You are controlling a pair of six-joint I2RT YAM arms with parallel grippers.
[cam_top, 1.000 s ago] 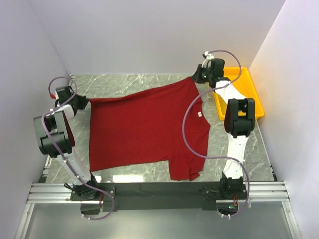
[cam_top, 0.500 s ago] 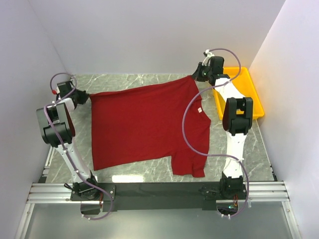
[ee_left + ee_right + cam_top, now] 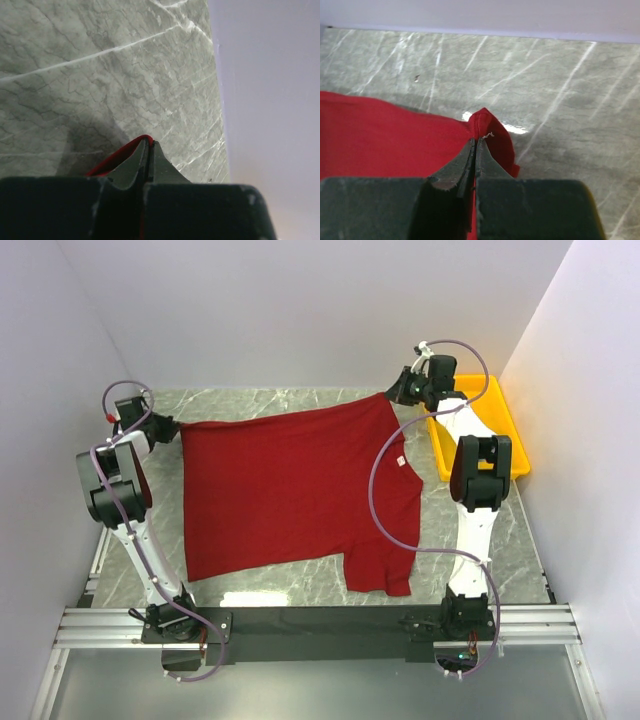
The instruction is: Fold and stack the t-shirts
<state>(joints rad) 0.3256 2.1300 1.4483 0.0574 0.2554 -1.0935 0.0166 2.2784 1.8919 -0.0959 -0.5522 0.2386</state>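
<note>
Dark red t-shirt (image 3: pixel 290 490) lies spread on the marble counter (image 3: pixel 260 405), far edge taut between both arms; left jaws clenched on its far-left corner; right jaws clenched on its far-right corner, near the yellow tray (image 3: pixel 500 405); collar faces right.

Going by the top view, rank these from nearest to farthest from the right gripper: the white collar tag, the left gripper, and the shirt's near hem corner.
Measured from the right gripper, which pinches the t-shirt at its far right corner:
1. white collar tag, just on the near side of that gripper.
2. left gripper, across the table at the far left.
3. near hem corner, diagonally opposite, near left.
</note>
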